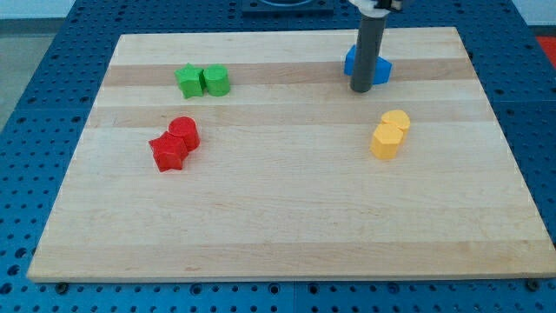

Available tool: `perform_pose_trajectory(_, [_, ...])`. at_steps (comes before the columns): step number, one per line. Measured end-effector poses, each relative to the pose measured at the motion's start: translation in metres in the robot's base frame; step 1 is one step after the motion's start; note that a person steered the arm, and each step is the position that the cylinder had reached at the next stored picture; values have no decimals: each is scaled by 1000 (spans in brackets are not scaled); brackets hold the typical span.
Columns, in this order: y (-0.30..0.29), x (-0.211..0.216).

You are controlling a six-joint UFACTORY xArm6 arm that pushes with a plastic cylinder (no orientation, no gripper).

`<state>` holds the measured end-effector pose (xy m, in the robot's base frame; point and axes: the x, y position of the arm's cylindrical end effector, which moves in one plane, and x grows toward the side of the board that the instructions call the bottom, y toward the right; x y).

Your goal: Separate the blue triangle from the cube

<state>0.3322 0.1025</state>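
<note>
Blue blocks (380,69) sit near the view's top right, mostly hidden behind the rod; blue shows on both sides of it (349,62). I cannot tell the triangle from the cube. My tip (361,89) rests on the board right in front of the blue blocks, touching or nearly touching them.
A green star (188,81) and a green rounded block (216,81) touch at the top left. A red star (168,153) and a red cylinder (184,133) touch at the left. Two yellow blocks (389,135) touch at the right. The wooden board (278,235) lies on a blue perforated table.
</note>
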Motion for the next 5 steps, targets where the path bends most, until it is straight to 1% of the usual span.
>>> perform_pose_trajectory(1, [-38, 15])
perform_pose_trajectory(2, [-48, -5])
perform_pose_trajectory(3, [-43, -26])
perform_pose_trajectory(5, [-1, -44])
